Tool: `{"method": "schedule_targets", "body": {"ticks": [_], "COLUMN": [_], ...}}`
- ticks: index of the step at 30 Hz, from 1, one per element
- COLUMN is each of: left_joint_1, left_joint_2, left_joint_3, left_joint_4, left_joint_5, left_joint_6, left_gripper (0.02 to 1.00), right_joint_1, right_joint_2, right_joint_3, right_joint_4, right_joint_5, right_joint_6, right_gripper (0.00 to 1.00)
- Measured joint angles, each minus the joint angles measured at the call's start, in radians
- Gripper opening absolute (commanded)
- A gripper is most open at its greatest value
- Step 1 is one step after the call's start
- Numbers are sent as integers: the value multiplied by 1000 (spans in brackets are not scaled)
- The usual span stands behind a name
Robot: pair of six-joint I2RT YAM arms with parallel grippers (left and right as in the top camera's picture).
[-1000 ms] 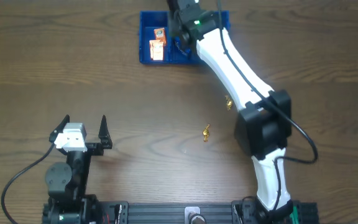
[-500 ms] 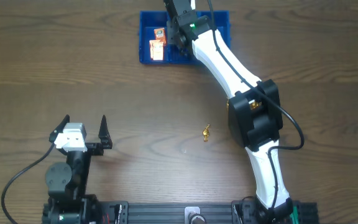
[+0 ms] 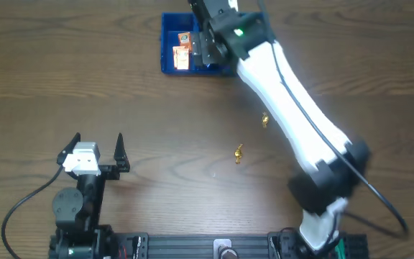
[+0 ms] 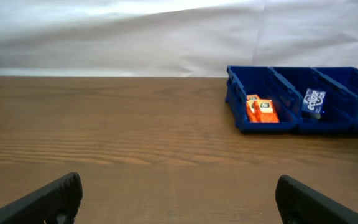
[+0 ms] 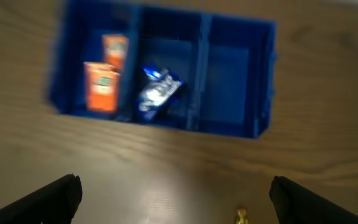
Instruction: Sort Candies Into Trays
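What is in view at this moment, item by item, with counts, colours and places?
Three-compartment plastic tray: one, blue, at the table's far edge.
Flat candy packets: two, orange, in the tray's left end compartment.
Crinkled wrapped candy: one, blue and white, in the middle compartment.
Small foil-wrapped candies: two, gold, loose on the table, apart from each other.
Wooden table: one, brown.
Left gripper: black, open, near its base.
Right gripper: black, open, raised near the tray.
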Motion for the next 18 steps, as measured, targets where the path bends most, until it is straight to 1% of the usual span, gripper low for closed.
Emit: {"method": "schedule_targets", "body": {"ticks": [3, 7, 9, 12, 15, 18], "left_joint_1": [0, 0, 0, 0, 0, 0], "left_joint_2": [0, 0, 0, 0, 0, 0], "left_joint_3": [0, 0, 0, 0, 0, 0], "left_joint_4": [0, 0, 0, 0, 0, 0], "left_joint_5": [0, 0, 0, 0, 0, 0], "left_joint_6": [0, 0, 0, 0, 0, 0], "left_gripper": [998, 998, 996, 998, 996, 998], "right_joint_1": [25, 22, 21, 22, 22, 22], "right_joint_2": [-133, -284, -332, -365, -364, -364], "right_joint_3": [-89, -397, -590, -809, -941, -1037], "right_joint_4": [-5, 51, 114, 184, 266, 345], "right_joint_5": [-1, -10, -49, -104, -133, -179], "right_joint_6": [29, 87, 103, 143, 182, 202], "right_gripper": [1000, 1000, 1000, 1000, 998, 991]}}
